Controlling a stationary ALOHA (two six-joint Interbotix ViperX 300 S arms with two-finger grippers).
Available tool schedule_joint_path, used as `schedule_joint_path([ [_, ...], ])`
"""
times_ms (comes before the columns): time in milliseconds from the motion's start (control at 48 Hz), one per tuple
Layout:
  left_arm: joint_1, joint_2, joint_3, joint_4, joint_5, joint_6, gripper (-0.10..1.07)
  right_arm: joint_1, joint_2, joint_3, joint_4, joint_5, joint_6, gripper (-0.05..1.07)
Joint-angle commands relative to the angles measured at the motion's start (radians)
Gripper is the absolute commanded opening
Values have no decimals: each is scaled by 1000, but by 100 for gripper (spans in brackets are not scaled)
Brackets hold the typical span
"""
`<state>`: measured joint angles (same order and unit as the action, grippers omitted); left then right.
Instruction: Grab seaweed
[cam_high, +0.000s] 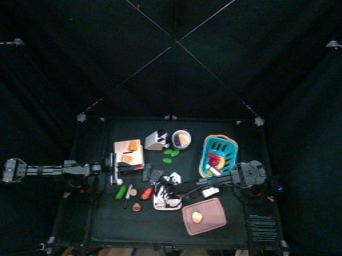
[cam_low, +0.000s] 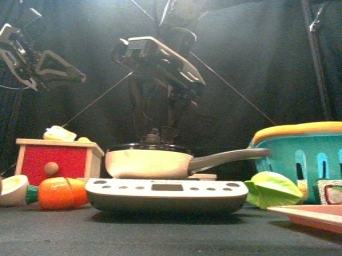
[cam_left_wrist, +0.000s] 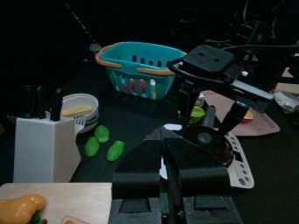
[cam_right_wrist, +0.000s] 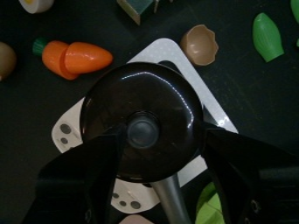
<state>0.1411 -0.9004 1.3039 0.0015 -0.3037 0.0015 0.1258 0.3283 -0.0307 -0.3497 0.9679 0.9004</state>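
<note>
Green leaf-shaped toy pieces lie around the cooker: three (cam_left_wrist: 107, 143) by the knife block, one (cam_right_wrist: 267, 37) beyond the cooker's corner, one (cam_low: 274, 188) by the basket. I cannot tell which is the seaweed. My right gripper (cam_right_wrist: 131, 188) is open and empty. It hangs over the lidded pot (cam_right_wrist: 138, 114) on the white cooker (cam_low: 167, 192), with a jaw on each side of the lid. It also shows in the left wrist view (cam_left_wrist: 212, 118) and the top view (cam_high: 163, 185). My left gripper (cam_left_wrist: 176, 171) is shut and empty, at the table's left (cam_high: 118, 172).
A teal basket (cam_high: 218, 155) stands at the right. A pink board (cam_high: 203, 215) lies at the front right. A white knife block (cam_left_wrist: 47, 144), a white bowl (cam_left_wrist: 79, 107) and a red box (cam_low: 56, 158) stand at the left. A carrot (cam_right_wrist: 76, 57) lies by the cooker.
</note>
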Motion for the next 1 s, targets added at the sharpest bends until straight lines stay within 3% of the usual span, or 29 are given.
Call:
schedule_joint_path([
  [0,2,2,-15,0,-3,2,36,-12,-94,-18,-18,0,5,94],
  [167,3,2,-15,0,-3,2,36,-9,-167,34,-61,-9,14,94],
  [438,2,2,-15,-2,-5,2,36,-5,-262,146,-46,-66,34,94],
  [750,2,2,-12,0,-3,2,36,21,-374,307,-80,-192,202,94],
  [979,2,2,-12,0,-5,2,36,61,-453,423,-87,-195,354,94],
])
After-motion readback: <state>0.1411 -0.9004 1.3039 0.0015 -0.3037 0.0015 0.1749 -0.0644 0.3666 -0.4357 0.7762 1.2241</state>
